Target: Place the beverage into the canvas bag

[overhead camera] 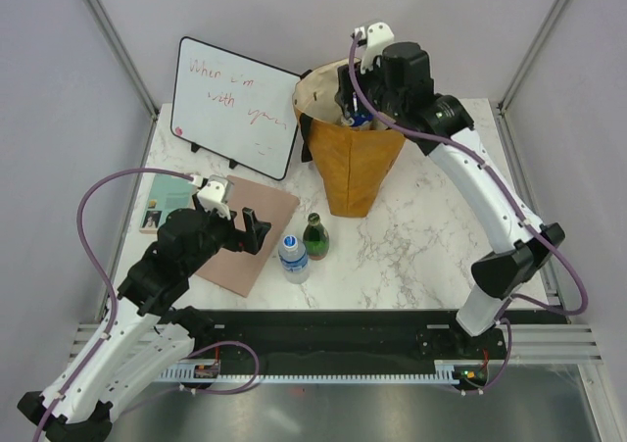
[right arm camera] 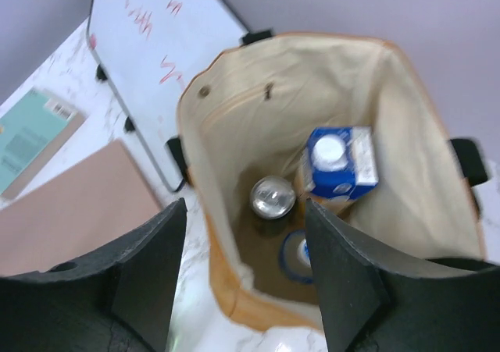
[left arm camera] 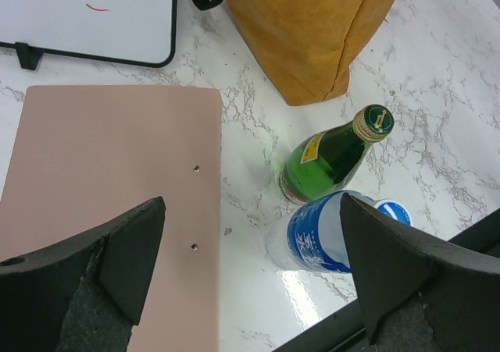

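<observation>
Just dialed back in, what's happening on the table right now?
The right gripper hangs open over the canvas bag, holding nothing; a blue carton and a can sit inside. The left gripper is open and empty near the green bottle and water bottle, both standing outside the bag.

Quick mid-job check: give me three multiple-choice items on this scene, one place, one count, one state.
1. The green bottle is: A) inside the canvas bag B) on the table beside the water bottle C) on the table behind the bag
2. Bottles standing on the table: A) one B) two C) four
3. The right gripper is: A) open above the bag B) shut on the green bottle C) shut on the water bottle
Answers: B, it stands before the bag; B, green plus clear; A, fingers spread, empty.
</observation>
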Available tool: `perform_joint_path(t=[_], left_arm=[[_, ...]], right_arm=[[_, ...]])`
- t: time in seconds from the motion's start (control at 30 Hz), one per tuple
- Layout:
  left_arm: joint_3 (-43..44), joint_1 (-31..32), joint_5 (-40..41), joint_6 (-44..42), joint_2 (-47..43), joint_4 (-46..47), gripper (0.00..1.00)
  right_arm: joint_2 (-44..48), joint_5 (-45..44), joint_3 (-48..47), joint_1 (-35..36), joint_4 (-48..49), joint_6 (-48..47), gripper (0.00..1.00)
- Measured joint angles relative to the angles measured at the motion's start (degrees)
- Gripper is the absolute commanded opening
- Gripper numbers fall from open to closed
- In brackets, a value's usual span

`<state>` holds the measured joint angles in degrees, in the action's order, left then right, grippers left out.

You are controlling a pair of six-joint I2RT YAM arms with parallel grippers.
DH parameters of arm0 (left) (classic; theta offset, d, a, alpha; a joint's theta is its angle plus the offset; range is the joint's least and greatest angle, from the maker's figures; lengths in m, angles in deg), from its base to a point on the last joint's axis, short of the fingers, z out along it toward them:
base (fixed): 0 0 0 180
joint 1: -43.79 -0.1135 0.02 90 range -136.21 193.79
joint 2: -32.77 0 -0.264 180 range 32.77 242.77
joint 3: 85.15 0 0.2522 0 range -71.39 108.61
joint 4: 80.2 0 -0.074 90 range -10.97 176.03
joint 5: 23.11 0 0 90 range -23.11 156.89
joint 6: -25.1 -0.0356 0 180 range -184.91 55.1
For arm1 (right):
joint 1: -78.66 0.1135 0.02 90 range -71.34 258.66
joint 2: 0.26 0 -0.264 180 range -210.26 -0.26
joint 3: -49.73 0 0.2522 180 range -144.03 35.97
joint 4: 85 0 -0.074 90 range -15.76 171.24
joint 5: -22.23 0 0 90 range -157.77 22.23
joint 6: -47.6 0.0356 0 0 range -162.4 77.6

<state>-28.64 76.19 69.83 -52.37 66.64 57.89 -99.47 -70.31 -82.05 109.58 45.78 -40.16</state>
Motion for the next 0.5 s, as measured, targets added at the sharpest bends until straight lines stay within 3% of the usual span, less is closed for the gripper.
perform_joint_path(t=[0.5], left_arm=[[0.0,0.0,-0.26,0.0,-3.28,0.02,1.0]], right_arm=[[15.06,3.26,32.57,15.43,3.65,3.8,0.69]])
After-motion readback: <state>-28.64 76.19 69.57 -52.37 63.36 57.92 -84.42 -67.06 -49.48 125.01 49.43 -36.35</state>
